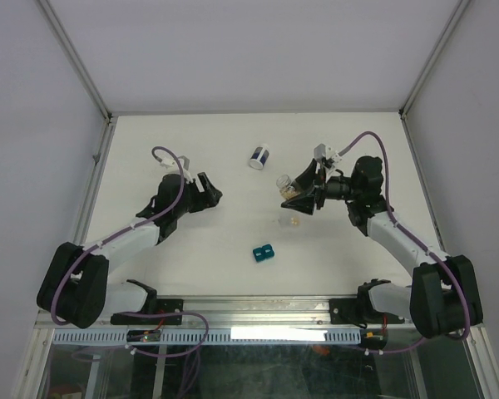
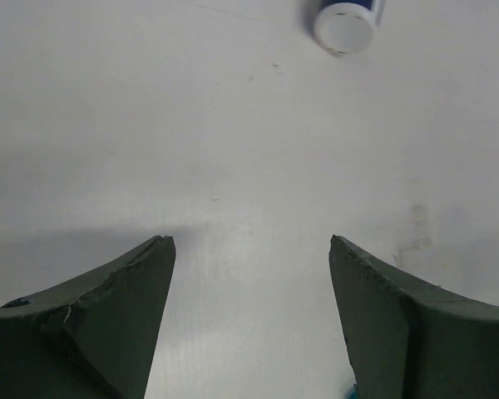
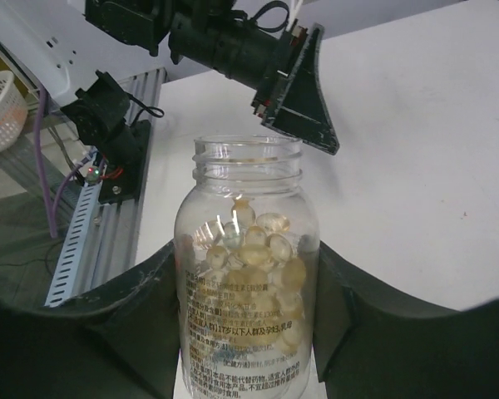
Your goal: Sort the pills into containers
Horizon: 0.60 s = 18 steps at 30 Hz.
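My right gripper (image 1: 306,195) is shut on a clear, open-mouthed plastic bottle (image 1: 289,185), held tilted above the table. In the right wrist view my gripper (image 3: 248,266) has a finger on each side of the bottle (image 3: 245,332), which has printed text and holds several pale yellow-orange pills (image 3: 262,258). A tiny clear cup (image 1: 285,219) with an orange blob of pills (image 1: 294,221) stands on the table just below the bottle. My left gripper (image 1: 209,191) is open and empty over bare table (image 2: 249,241), well left of the cup.
A white jar with a dark-blue band (image 1: 259,156) lies at the back middle; it also shows in the left wrist view (image 2: 346,21). A small teal block (image 1: 262,251) sits nearer the front. White walls enclose the table (image 1: 191,249) on three sides.
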Available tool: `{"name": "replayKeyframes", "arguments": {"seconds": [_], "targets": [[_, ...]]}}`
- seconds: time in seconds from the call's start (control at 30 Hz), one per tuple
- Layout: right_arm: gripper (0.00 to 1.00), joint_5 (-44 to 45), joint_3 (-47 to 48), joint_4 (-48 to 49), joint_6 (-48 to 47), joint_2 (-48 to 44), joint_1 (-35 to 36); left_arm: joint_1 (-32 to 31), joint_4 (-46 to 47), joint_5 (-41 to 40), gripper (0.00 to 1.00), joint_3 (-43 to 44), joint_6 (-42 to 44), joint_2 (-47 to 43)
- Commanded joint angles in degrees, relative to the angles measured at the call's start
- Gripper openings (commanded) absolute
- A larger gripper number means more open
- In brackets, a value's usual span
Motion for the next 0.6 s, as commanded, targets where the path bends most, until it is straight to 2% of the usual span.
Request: {"name": "replayKeyframes", "arguments": {"seconds": [0.0, 0.17, 0.3, 0.57], "targets": [[0.0, -0.36, -1.49, 16.32, 12.86, -1.52, 0.99, 0.18, -20.06, -18.45, 0.76, 6.79, 2.25, -2.59], [0.0, -2.07, -1.56, 13.08, 11.09, -1.97, 0.64, 1.5, -27.4, -28.84, 0.75, 9.05, 1.72, -1.39], [0.0, -3.34, -0.77, 10.35, 9.95, -1.99, -0.08, 3.53, -30.04, -29.58, 0.69, 11.28, 1.88, 2.86], [0.0, -4.01, -0.89, 9.97, 9.85, -2.85, -1.49, 6.79, -31.38, -27.85, 0.67, 14.69, 4.05, 8.07]]}}
